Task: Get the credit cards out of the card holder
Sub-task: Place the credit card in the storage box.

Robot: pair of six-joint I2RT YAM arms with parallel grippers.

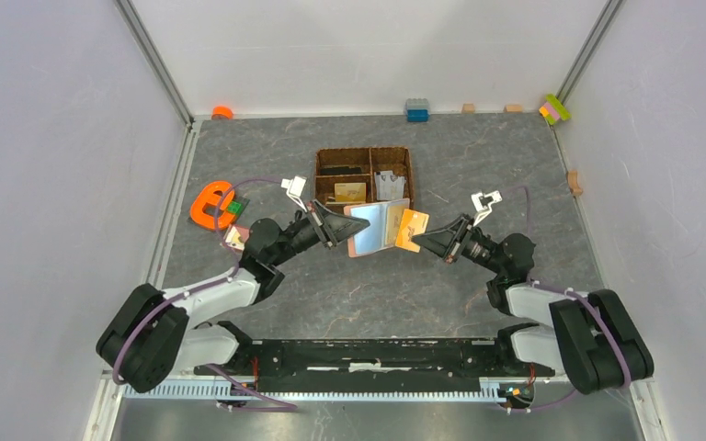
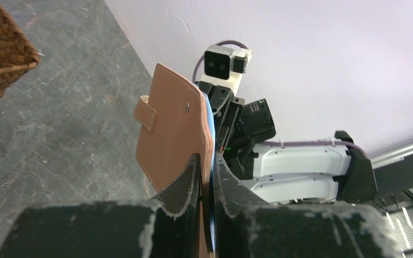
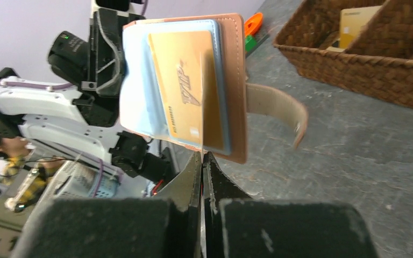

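The salmon-pink card holder (image 1: pixel 370 230) hangs open above the table, its pale blue lining facing the right arm. My left gripper (image 1: pixel 338 226) is shut on its left half; in the left wrist view the fingertips (image 2: pixel 207 159) pinch the wallet's edge (image 2: pixel 172 134). My right gripper (image 1: pixel 421 241) is shut on an orange-gold credit card (image 1: pixel 412 230) at the wallet's right edge. In the right wrist view that card shows edge-on (image 3: pixel 201 107) between my shut jaws (image 3: pixel 202 156). A gold card marked VIP (image 3: pixel 185 80) lies against the blue lining of the card holder (image 3: pixel 238 97).
A brown woven divided basket (image 1: pixel 318 175) stands just behind the wallet, with a gold card (image 1: pixel 350 193) in one compartment. An orange object (image 1: pixel 210 204) lies at the left. Small coloured blocks (image 1: pixel 416 110) line the back wall.
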